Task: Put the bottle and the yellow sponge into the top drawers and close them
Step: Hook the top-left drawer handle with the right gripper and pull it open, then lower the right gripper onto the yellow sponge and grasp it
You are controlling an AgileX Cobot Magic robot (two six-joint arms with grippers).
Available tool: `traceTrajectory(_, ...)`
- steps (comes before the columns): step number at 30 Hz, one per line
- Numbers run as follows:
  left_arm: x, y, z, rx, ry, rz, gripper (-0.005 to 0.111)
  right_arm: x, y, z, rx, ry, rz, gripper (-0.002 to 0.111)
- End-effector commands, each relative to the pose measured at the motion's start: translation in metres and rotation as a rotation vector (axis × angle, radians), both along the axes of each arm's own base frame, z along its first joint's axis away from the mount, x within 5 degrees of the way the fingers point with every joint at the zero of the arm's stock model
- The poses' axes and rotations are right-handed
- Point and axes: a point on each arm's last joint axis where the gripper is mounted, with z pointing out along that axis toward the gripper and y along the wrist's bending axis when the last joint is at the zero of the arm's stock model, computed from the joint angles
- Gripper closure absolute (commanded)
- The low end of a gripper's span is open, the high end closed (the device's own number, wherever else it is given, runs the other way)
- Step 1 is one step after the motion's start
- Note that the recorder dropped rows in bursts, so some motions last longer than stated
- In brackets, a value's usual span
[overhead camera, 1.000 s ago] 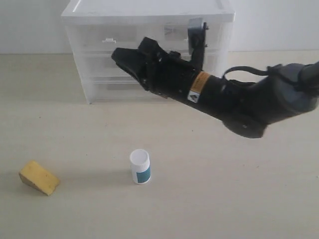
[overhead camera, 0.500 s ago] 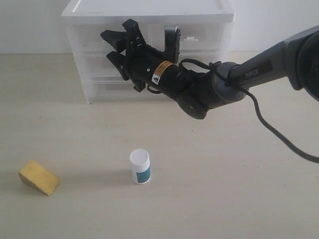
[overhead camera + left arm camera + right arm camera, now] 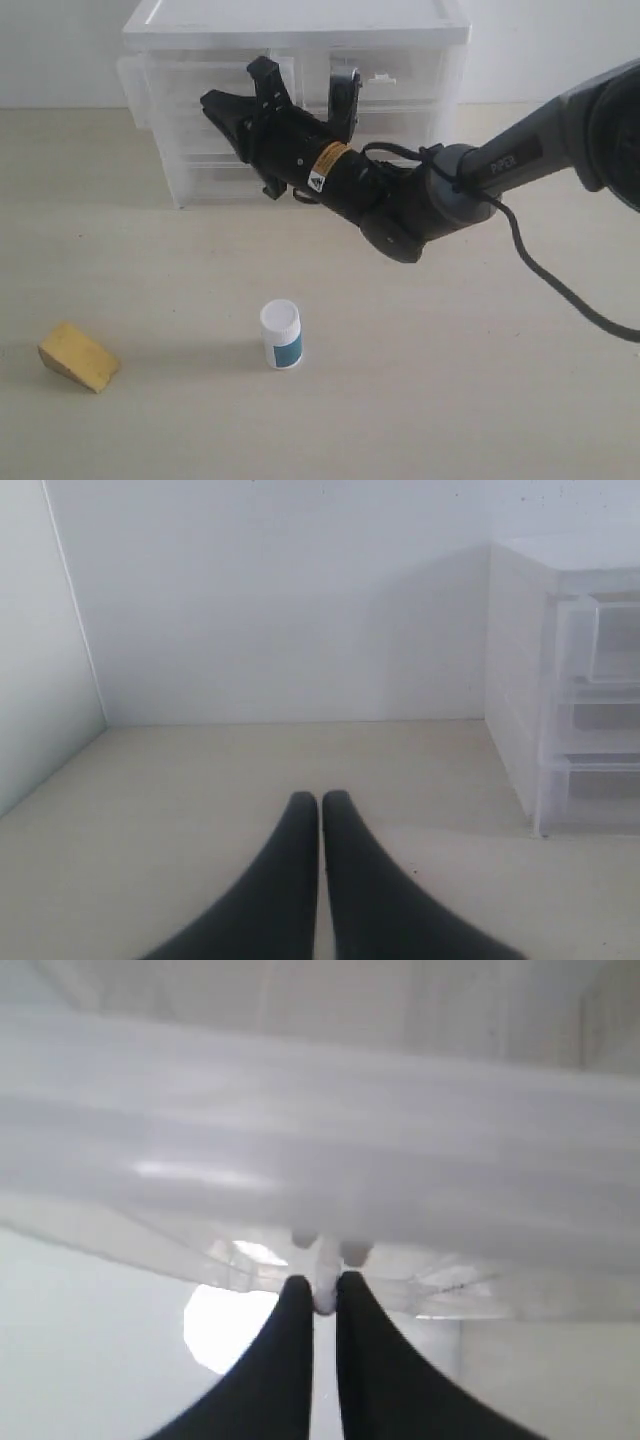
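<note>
Exterior view: half a second ago the left top drawer (image 3: pixel 165 80) sat flush in the white-framed chest (image 3: pixel 300 20). Now its clear front stands out a little from the frame, its edge showing past the chest's left side. The right gripper (image 3: pixel 212 101) has come slightly lower and nearer the camera with it. The right top drawer (image 3: pixel 400 72) is shut as before, and the bottle (image 3: pixel 281 335) and the yellow sponge (image 3: pixel 78 357) have not moved. The bottle stands upright on the table (image 3: pixel 450 380) in front of the chest, with the sponge lying well apart to its left.

The drawer's white tab handle (image 3: pixel 325 1278) is hidden behind the gripper in this view. The right wrist view shows it, blurred, pinched between the right gripper's (image 3: pixel 322 1285) nearly closed fingers. Little else is sharp there, only pale clear plastic.

The left gripper (image 3: pixel 321 800) shows only in its own wrist view, where its two fingers are pressed together on nothing above bare table. The chest (image 3: pixel 515 630) is cut off at the picture's edge, with one drawer front (image 3: pixel 600 640) protruding. The right arm runs out of the exterior picture.
</note>
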Motion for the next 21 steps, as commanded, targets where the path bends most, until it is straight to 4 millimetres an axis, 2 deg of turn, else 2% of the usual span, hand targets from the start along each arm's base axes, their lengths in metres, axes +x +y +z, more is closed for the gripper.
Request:
traceTrajectory(1,0.000,0.000,0.002,-0.013,-0.015,0.002,0.103,-0.060,0.009,-0.002,-0.060,-0.072,0.159,0.108)
traceTrajectory(3,0.000,0.000,0.002,-0.013,-0.015,0.002,0.103,-0.089,0.009,0.000,-0.111,-0.091,0.201,0.108)
traceTrajectory(4,0.000,0.000,0.002,-0.013,-0.015,0.002,0.103,-0.101,0.006,0.004,-0.157,-0.156,0.221,0.108)
traceTrajectory(9,0.000,0.000,0.002,-0.013,-0.015,0.002,0.103,-0.124,-0.004,0.011,-0.243,-0.279,0.312,0.105)
traceTrajectory(11,0.000,0.000,0.002,-0.013,-0.015,0.002,0.103,-0.126,-0.003,0.008,-0.348,-0.274,0.333,0.087)
traceTrajectory(12,0.000,0.000,0.002,-0.013,-0.015,0.002,0.103,-0.132,-0.002,0.007,-0.403,-0.314,0.401,0.071)
traceTrajectory(15,0.000,0.000,0.002,-0.013,-0.015,0.002,0.103,-0.149,0.003,0.008,-0.466,-0.488,0.537,0.045)
traceTrajectory(18,0.000,0.000,0.002,-0.013,-0.015,0.002,0.103,-0.168,0.016,0.007,-0.540,-0.642,0.616,0.028)
traceTrajectory(20,0.000,0.000,0.002,-0.013,-0.015,0.002,0.103,-0.178,0.034,0.004,-0.670,-0.723,0.657,0.024)
traceTrajectory(21,0.000,0.000,0.002,-0.013,-0.015,0.002,0.103,-0.180,0.045,0.002,-0.788,-0.754,0.671,0.024)
